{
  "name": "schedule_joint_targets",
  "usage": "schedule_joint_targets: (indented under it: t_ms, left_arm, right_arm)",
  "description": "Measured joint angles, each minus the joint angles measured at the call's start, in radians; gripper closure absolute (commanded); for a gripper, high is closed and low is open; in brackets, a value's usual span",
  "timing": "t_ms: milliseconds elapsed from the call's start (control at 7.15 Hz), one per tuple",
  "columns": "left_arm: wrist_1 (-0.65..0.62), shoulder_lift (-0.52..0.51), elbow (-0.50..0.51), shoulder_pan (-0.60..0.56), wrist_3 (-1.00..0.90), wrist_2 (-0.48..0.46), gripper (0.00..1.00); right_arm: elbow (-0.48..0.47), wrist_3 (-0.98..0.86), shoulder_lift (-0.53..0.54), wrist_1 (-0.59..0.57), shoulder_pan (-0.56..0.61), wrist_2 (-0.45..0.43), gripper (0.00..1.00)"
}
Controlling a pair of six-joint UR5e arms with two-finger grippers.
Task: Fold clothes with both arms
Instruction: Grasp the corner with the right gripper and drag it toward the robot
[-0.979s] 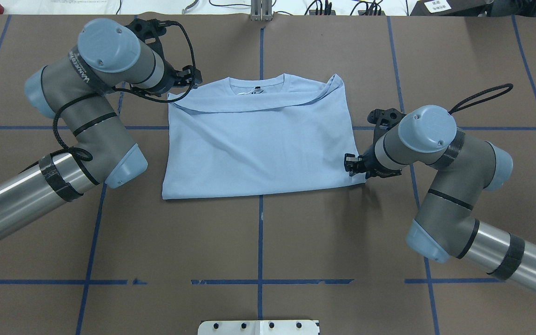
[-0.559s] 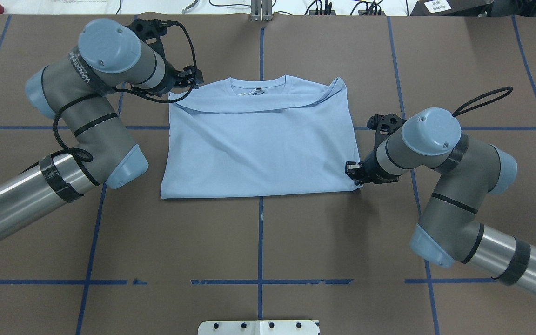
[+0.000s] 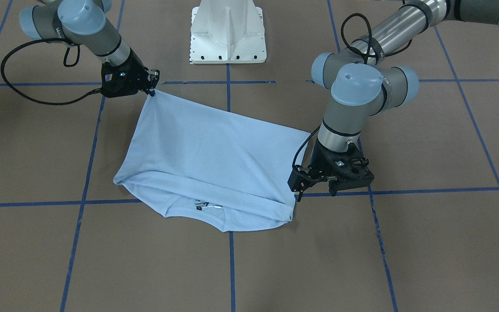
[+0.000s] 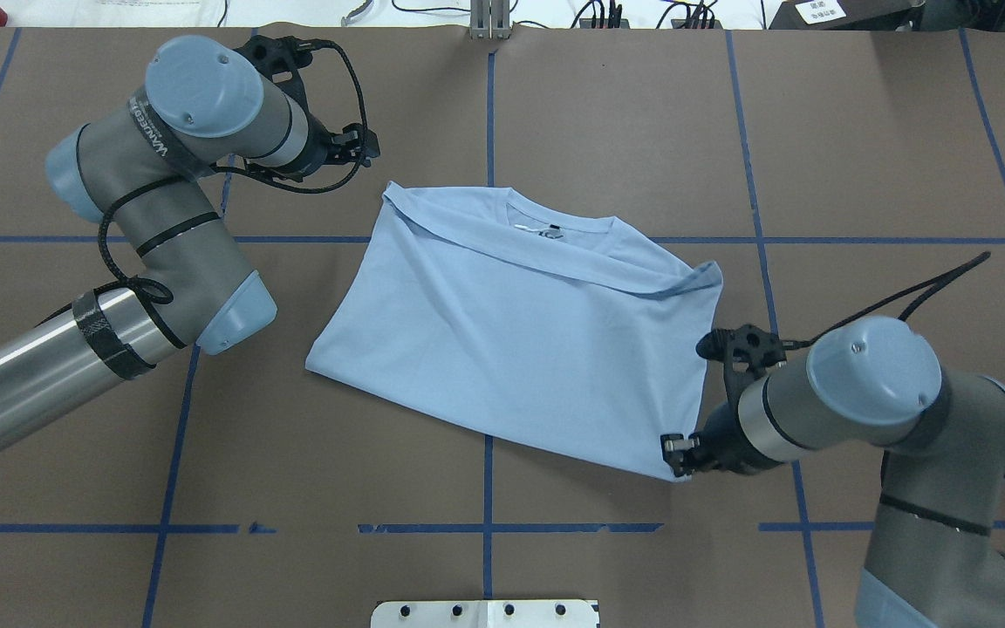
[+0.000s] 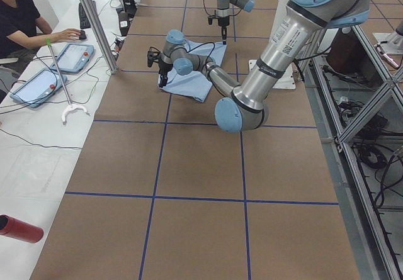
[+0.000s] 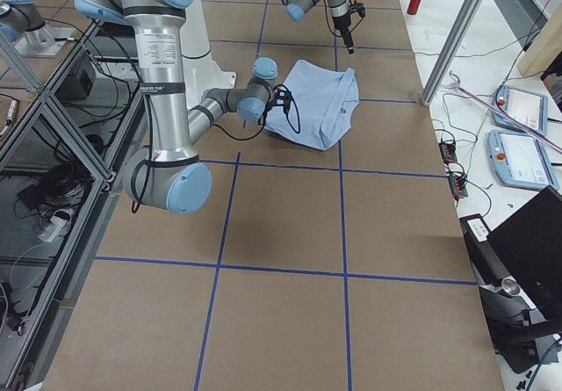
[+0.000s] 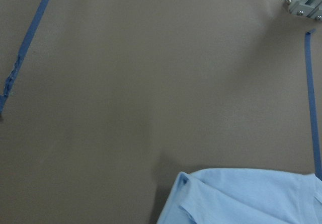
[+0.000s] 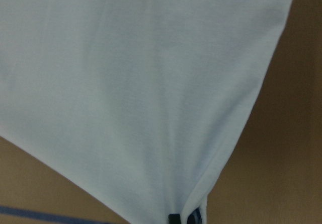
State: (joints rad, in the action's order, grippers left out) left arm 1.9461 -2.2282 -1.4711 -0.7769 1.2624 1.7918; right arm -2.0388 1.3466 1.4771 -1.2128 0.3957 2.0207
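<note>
The pale blue T-shirt lies folded and skewed on the brown table, neckline at the far side; its chest print is hidden. It also shows in the front view. My right gripper is shut on the shirt's near right corner, pinching the fabric; the right wrist view shows the fabric stretching away from the fingertips. In the front view the right gripper holds that corner pulled taut. My left gripper looks open and empty, a little beyond the shirt's far left corner, not touching it.
The white pedestal base stands at the near table edge. Blue tape lines cross the brown table. An operator and tablets are at the far side. A red cylinder lies beside the table's end.
My right gripper has dragged the shirt's corner toward the robot. The shirt has rotated and slid away from my left gripper, which stayed in place.
</note>
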Motion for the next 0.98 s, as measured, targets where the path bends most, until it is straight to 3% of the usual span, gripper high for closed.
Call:
schedule_joint_targets:
  t_ms: [280, 419, 699, 979]
  left_arm:
    - [0.003, 0.002, 0.001, 0.002, 0.000, -0.001, 0.01]
    - [0.005, 0.003, 0.001, 0.005, 0.000, -0.001, 0.01]
    - [0.007, 0.003, -0.004, 0.013, 0.001, 0.000, 0.01]
    - [0.003, 0.018, -0.044, 0.022, 0.017, 0.043, 0.01]
  right_arm:
    - [-0.056, 0.062, 0.052, 0.002, -0.136, -0.007, 1.00]
    - [-0.074, 0.071, 0.077, 0.002, -0.185, -0.010, 0.01]
    - [-0.110, 0.075, 0.113, 0.003, -0.228, -0.013, 0.00]
    - [-0.124, 0.075, 0.107, 0.007, -0.182, -0.016, 0.00]
